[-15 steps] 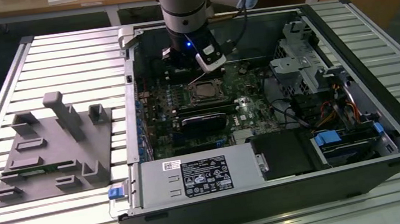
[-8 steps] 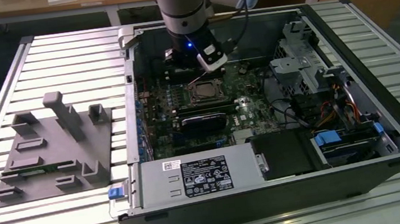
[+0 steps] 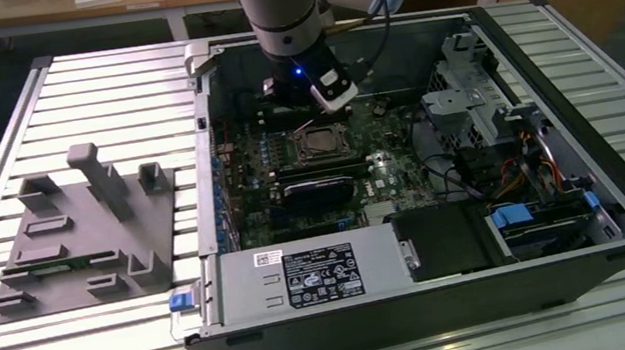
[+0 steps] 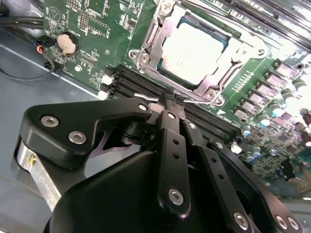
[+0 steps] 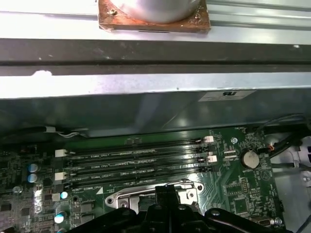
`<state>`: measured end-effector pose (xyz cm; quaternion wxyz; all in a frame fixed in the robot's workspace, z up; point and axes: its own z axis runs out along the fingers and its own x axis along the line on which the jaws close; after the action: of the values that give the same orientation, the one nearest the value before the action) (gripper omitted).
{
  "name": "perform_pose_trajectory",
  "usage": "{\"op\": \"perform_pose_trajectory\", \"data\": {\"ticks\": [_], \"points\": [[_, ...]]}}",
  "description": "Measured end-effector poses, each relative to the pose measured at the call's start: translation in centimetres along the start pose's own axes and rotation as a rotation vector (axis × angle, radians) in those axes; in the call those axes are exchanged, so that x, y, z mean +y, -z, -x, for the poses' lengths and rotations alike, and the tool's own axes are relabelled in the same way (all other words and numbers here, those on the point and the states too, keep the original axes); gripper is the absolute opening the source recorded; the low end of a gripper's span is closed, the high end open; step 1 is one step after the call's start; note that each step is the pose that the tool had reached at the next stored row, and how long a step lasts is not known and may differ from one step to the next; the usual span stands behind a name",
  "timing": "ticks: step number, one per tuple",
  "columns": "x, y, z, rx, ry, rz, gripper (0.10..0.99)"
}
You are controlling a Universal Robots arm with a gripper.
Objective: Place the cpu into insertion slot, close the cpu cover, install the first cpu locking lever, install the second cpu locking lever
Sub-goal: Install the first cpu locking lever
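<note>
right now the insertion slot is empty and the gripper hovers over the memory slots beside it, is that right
Not quite. The insertion slot is not empty. The cpu lies in it with its pale metal face up, as the second wrist view shows. The rest holds: the gripper hovers over the memory slots beside it.

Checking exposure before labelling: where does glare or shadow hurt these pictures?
Second wrist view: glare washes the pale silver square cpu nearly white. First wrist view: a bright band crosses the grey metal case wall; the green circuit board below is dimmer. Exterior view: the slatted metal table reflects light, and the black computer case is dark inside.
</note>
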<state>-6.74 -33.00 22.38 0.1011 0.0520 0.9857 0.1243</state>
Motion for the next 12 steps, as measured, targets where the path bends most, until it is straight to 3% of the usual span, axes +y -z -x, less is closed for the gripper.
{"op": "perform_pose_trajectory", "data": {"ticks": [8,12], "points": [[0.38,-0.71,-0.17,-0.0005,-0.002,-0.001,0.106],[0.53,-0.99,-0.12,-0.005,-0.019,-0.004,0.106]]}}
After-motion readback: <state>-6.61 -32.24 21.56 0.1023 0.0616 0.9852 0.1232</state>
